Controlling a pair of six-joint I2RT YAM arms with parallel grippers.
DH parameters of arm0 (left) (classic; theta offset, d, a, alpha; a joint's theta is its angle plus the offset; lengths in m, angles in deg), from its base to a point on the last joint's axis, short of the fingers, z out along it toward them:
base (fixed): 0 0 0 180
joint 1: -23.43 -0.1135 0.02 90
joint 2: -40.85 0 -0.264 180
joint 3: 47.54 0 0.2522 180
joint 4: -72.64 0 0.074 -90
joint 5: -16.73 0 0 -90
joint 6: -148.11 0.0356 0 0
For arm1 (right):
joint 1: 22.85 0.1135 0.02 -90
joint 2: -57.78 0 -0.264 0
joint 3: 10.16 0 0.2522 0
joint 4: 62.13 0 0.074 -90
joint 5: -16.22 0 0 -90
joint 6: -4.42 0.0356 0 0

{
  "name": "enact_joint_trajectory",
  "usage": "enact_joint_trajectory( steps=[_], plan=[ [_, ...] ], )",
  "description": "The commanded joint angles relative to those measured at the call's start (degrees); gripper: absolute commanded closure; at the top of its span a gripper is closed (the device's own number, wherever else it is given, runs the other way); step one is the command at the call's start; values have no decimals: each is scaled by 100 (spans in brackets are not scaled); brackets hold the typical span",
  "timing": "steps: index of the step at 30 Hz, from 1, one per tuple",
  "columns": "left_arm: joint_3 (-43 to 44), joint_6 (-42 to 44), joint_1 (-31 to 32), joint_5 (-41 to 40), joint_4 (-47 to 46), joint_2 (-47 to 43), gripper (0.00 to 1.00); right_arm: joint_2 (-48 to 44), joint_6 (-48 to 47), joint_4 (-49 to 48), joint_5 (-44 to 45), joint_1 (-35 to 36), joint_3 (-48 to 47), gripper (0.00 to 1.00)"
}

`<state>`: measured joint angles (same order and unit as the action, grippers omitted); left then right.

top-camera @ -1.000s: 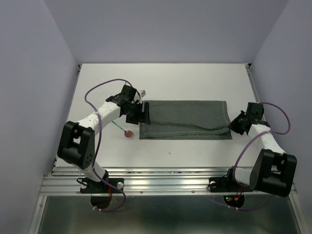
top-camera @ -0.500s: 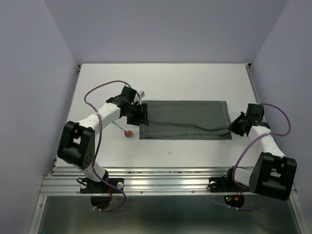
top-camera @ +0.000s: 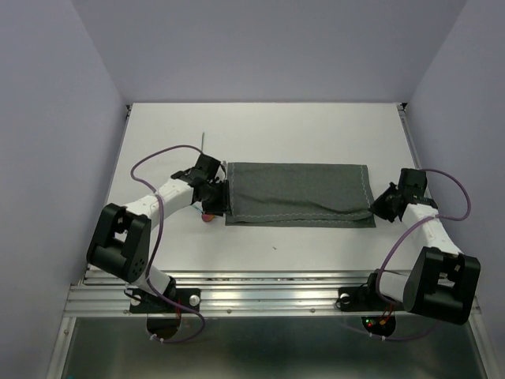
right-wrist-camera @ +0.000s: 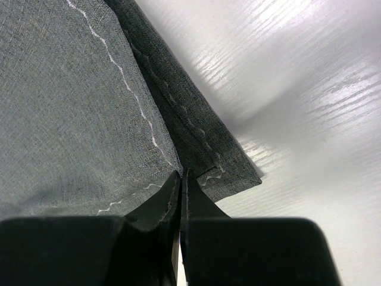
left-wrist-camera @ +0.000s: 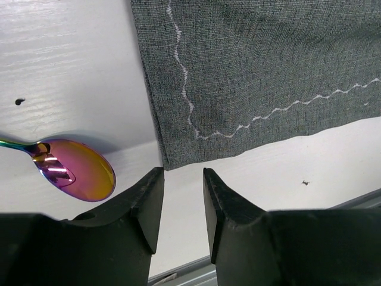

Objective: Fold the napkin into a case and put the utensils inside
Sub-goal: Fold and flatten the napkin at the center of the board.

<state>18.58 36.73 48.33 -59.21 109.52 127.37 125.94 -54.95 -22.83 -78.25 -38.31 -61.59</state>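
- Lavender walls (top-camera: 260,47) close in a white table (top-camera: 316,126). The dark grey napkin (top-camera: 296,193) lies on it, folded into a long, narrow rectangle that stretches between the two claws.
- The left claw (left-wrist-camera: 183,174) is low over the table at the napkin's left end. Its fingers stand a narrow gap apart with nothing between them.
- The napkin's near-left corner, with its wavy pale stitching, lies just ahead of that gap and does not touch either finger.
- A spoon (left-wrist-camera: 77,176) lies flat on the table just left of the left claw's left finger. Its shiny bowl is close beside the napkin's edge.
- In the top view a thin grey stick (top-camera: 203,140) lies on the table a little beyond the left claw.
- The right claw (right-wrist-camera: 180,177) is at the napkin's right end, its fingers pressed together on the edge of the top layer.
- Just right of the right claw's tips, the lower layer's corner pokes out flat on the table.
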Motion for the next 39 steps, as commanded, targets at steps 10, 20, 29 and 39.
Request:
enact_joint_trajectory(
  steps=[10,20,29,39],
  plan=[
    [-129,-454,225,-404,-360,251,59,13,-66,4,69,-53,-179,98],
    [-41,-489,410,-642,-272,594,64,57,-84,4,60,-53,-197,98],
    [64,-524,445,-756,-123,533,97,39,-93,4,87,-53,-188,98],
    [424,-489,454,-836,307,6,100,-119,-49,47,122,-53,-206,98]
  ],
)
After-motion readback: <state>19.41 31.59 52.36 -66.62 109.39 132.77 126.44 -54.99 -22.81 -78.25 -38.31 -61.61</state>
